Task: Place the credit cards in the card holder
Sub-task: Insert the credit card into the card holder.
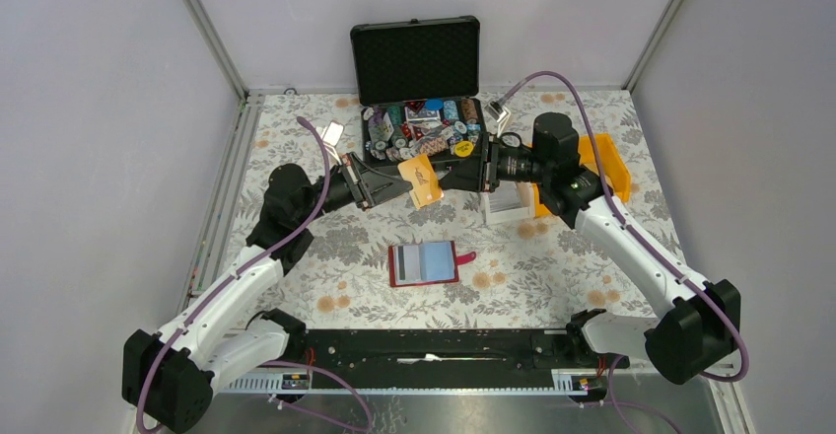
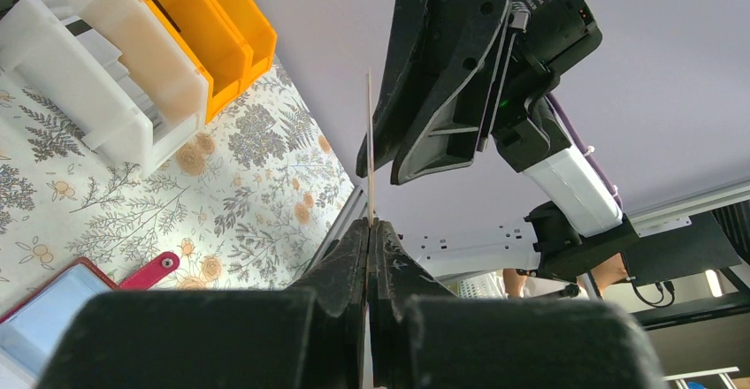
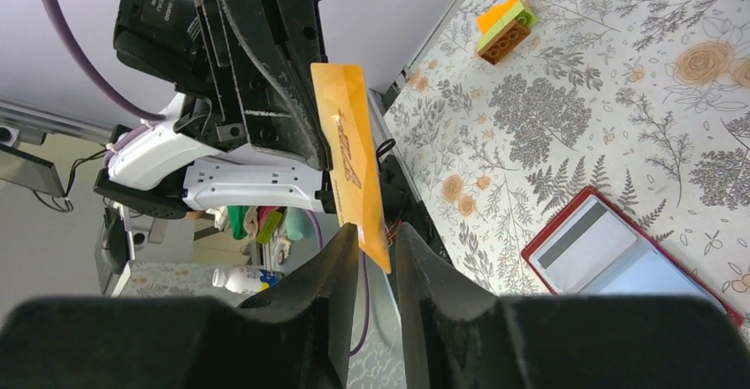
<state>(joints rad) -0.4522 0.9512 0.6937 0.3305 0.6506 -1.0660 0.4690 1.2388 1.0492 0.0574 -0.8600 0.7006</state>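
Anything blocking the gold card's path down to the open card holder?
Nothing visible. The gold card hangs mid-air in the left end effector. The card holder lies open and uncovered on the tablecloth.

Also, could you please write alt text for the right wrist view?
A tan-gold credit card, gripped by the left gripper, has its lower corner between the open fingers of the right gripper. Beyond, the red card holder lies open on the floral table.

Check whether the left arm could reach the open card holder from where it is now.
Probably yes. The card holder lies open toward the near edge from the left gripper, nothing standing between. But that gripper is shut on the orange card, which also sits inside the open right gripper.
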